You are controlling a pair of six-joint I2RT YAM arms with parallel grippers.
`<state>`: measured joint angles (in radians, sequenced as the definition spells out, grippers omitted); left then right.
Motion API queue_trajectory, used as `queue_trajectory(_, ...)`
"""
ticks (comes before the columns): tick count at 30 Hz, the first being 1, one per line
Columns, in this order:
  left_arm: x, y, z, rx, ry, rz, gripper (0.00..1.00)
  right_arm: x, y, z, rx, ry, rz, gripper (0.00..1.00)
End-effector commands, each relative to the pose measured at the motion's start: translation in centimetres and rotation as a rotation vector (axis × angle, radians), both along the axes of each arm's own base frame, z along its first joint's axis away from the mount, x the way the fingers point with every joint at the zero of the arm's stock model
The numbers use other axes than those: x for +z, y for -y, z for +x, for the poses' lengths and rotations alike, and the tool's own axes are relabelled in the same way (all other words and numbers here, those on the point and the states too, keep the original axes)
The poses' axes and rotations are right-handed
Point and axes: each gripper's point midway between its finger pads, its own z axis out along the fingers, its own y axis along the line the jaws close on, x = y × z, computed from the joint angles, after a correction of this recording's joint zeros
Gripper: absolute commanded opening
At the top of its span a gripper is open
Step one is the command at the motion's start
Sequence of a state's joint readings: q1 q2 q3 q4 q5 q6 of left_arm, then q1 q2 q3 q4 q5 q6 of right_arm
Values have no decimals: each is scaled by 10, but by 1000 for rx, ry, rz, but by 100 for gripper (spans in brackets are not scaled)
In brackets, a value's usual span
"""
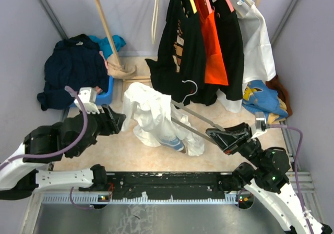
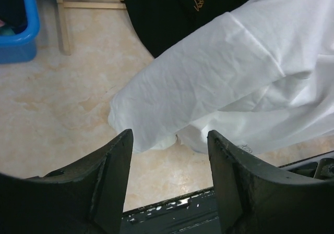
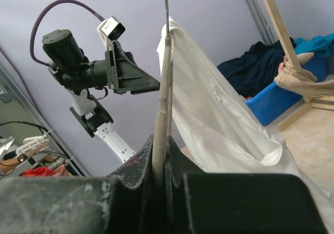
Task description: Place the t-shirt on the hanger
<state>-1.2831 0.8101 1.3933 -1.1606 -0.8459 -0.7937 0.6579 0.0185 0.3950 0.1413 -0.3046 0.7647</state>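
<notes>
The white t-shirt [image 1: 154,114] hangs bunched on the far end of the hanger [image 1: 190,120], a bit of blue print showing at its bottom. The hanger's pale arms run from the shirt to my right gripper [image 1: 215,135], which is shut on the hanger's near end; its wire hook [image 1: 191,87] curls up in front of the black garment. In the right wrist view the hanger arm [image 3: 163,109] rises from the shut jaws with the shirt [image 3: 209,103] draped beside it. My left gripper [image 1: 119,120] is open and empty just left of the shirt [image 2: 219,72].
A wooden rack holds black [image 1: 177,51], orange [image 1: 211,41] and white [image 1: 258,41] garments at the back. A blue bin [image 1: 104,96] with dark navy clothes [image 1: 73,70] sits at the left. A blue and yellow cloth [image 1: 261,98] lies at the right.
</notes>
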Motion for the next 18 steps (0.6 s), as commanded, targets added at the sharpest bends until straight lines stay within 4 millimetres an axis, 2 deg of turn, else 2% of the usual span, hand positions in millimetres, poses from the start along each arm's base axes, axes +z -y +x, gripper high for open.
queue_trajectory(1, 7, 31, 7, -86, 79, 6, 66, 48, 21, -24, -12, 137, 104, 0)
queue_trajectory(6, 12, 38, 14, -90, 133, 19, 66, 51, 21, -26, -9, 140, 107, 0)
queue_trajectory(9, 8, 30, 20, -19, 122, 64, 60, 51, 22, -26, -9, 140, 107, 0)
queue_trajectory(12, 2, 23, 23, 38, 95, 128, 47, 53, 22, -27, -9, 144, 109, 0)
queue_trajectory(18, 4, 27, 26, 48, 88, 172, 20, 55, 23, -28, -9, 151, 115, 0)
